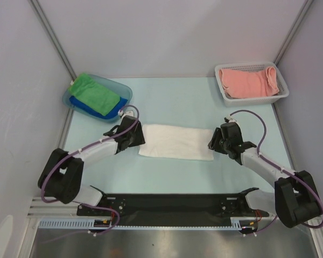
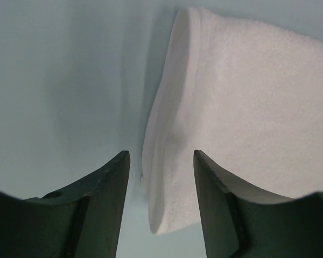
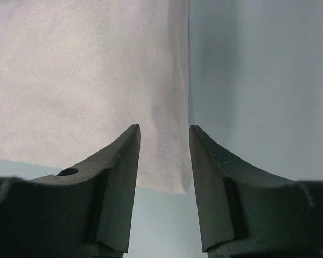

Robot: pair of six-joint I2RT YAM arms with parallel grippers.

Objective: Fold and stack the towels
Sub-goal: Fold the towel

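A white towel (image 1: 176, 142) lay flat in the middle of the pale blue table (image 1: 172, 102), folded into a long rectangle running left to right across the overhead view. The left gripper (image 1: 135, 135) sat at the towel's left short edge and the right gripper (image 1: 212, 141) at its right short edge, both arms reaching in from the lower corners of the frame.

In the left wrist view, the two dark fingers (image 2: 105, 199) were spread apart, and the towel's rounded, doubled-over edge ran down through the gap between them toward the lower centre of the frame. The cloth filled the upper right, with bare table on the left. The fingers were not pinching the cloth, though it could not be told whether their tips touched it.

In the right wrist view, the fingers (image 3: 218, 183) were likewise spread. The towel's straight edge and lower corner showed in the gap between them. The cloth covered the upper left and bare table the right.

At the upper left of the overhead view, a blue plastic tray (image 1: 126, 92) held a folded green towel (image 1: 97, 92) lying on top of a blue towel (image 1: 91, 107). At the upper right, a white perforated basket (image 1: 253, 99) held salmon pink towels (image 1: 247, 81), loosely bunched.
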